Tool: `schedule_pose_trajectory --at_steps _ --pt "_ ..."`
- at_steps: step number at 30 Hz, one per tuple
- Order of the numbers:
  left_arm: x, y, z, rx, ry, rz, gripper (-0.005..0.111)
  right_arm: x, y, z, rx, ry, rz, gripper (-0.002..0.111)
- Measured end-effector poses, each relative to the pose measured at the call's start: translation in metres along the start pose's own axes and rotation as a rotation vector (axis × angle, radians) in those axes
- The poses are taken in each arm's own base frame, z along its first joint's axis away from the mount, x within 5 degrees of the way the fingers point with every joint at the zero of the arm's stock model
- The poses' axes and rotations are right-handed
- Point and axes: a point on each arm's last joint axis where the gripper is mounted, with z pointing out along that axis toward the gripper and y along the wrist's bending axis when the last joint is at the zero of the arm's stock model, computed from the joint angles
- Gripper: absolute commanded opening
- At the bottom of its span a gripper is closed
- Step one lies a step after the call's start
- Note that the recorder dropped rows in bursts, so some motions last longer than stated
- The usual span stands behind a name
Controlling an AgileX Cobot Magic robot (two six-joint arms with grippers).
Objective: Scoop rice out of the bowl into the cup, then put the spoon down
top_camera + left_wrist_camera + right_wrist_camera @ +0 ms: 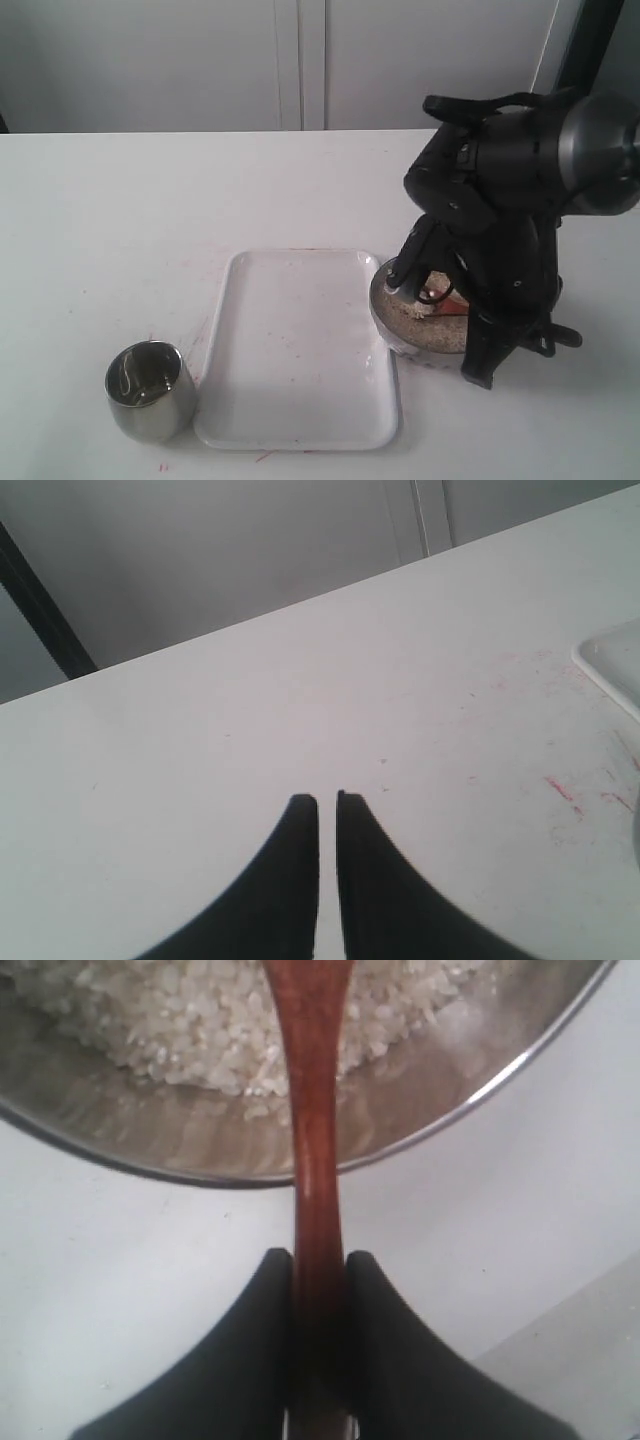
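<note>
While my right gripper clamps the reddish-brown wooden spoon over off-white rice grains in the shallow steel bowl, the small steel cup looks empty; scooping, pouring and set-down remain.

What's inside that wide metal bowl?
The bowl holds off-white rice, and a wooden spoon held by the right gripper reaches in. The spoon's scooping end cannot be seen.

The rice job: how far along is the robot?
Done: the right gripper has clamped the spoon by its handle. In hand: the spoon reaches over the rim of the bowl into the rice. Left: the cup, across the white tray from the bowl, shows no rice inside, so carrying, pouring and setting the spoon down remain. The left gripper is slightly open, holding nothing.
</note>
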Motion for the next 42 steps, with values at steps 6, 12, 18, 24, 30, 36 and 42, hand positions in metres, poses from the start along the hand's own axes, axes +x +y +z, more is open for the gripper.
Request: schedule_pose_trajectory --at_steps 6,12,18,24,30,36,42 --pt "0.000 0.000 0.000 0.000 0.000 0.000 0.014 0.012 -0.004 -0.016 -0.033 -0.059 0.052 0.000" --pt "0.000 0.000 0.000 0.000 0.000 0.000 0.014 0.028 0.000 -0.023 -0.071 -0.122 0.087 0.000" --pt "0.000 0.000 0.000 0.000 0.000 0.000 0.014 0.045 0.011 -0.017 -0.080 -0.187 0.135 0.000" --pt "0.000 0.000 0.000 0.000 0.000 0.000 0.014 0.056 0.018 -0.014 -0.078 -0.284 0.206 0.000" --pt "0.000 0.000 0.000 0.000 0.000 0.000 0.014 0.065 0.017 -0.022 -0.072 -0.316 0.228 0.000" --pt "0.000 0.000 0.000 0.000 0.000 0.000 0.014 0.068 0.017 -0.026 -0.076 -0.336 0.242 0.000" --pt "0.000 0.000 0.000 0.000 0.000 0.000 0.014 0.064 0.018 -0.027 -0.098 -0.378 0.269 0.000"
